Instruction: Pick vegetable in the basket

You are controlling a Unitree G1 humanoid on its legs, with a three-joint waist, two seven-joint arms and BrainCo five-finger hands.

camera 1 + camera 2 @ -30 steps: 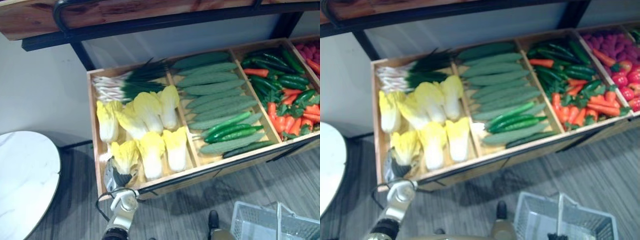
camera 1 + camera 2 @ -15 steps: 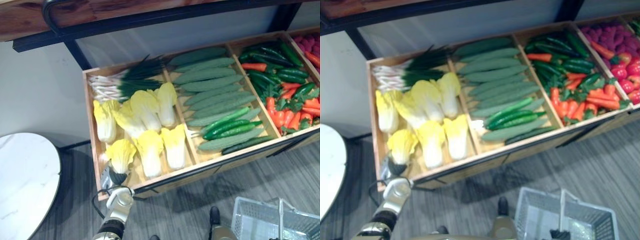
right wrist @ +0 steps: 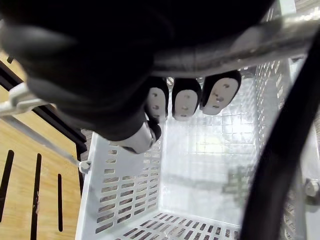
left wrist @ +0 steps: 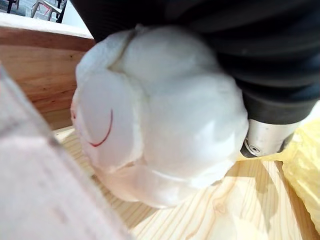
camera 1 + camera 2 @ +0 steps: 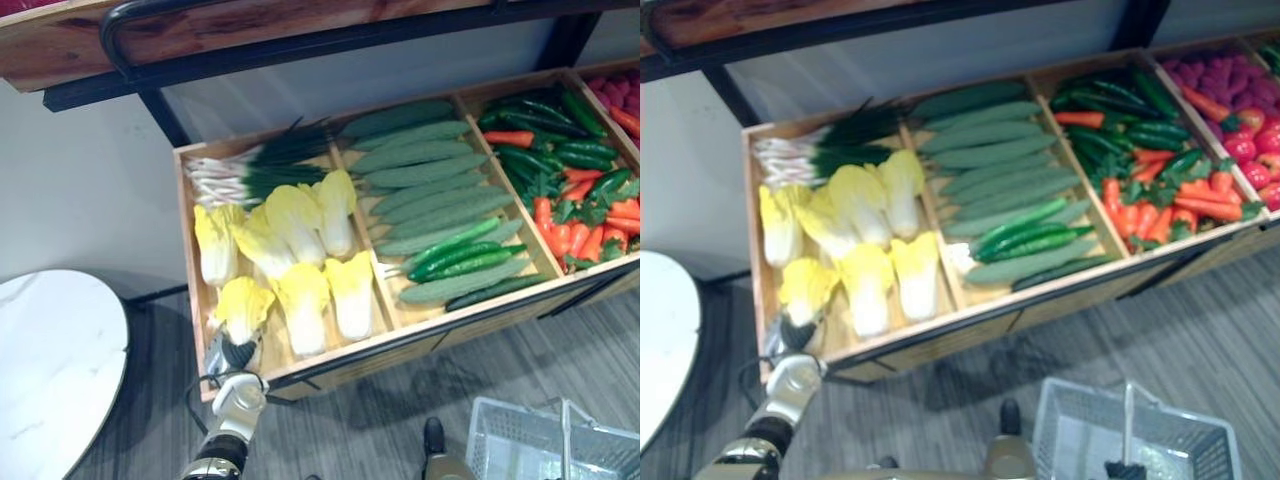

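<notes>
In the front left corner of the wooden crate (image 5: 400,340) lies a yellow napa cabbage (image 5: 243,305). My left hand (image 5: 228,355) reaches over the crate's front rim and is curled round its white base (image 4: 160,115), which sits right against the palm. The light grey plastic basket (image 5: 550,440) hangs low at the right, over the floor. My right hand (image 3: 100,65) is shut on the basket's metal handle (image 3: 280,32), fingertips (image 3: 185,97) curled under it, and the basket's inside shows nothing in it.
More cabbages (image 5: 300,225) and spring onions (image 5: 250,165) share the left compartment. Cucumbers (image 5: 430,180) fill the middle one, peppers and carrots (image 5: 570,200) the right. A dark-railed wooden shelf (image 5: 200,30) overhangs the crate's back. A round white table (image 5: 55,360) stands at the left.
My left hand's fingers have curled in on the cabbage's base. The head camera has shifted a little; the crate and the basket stay put.
</notes>
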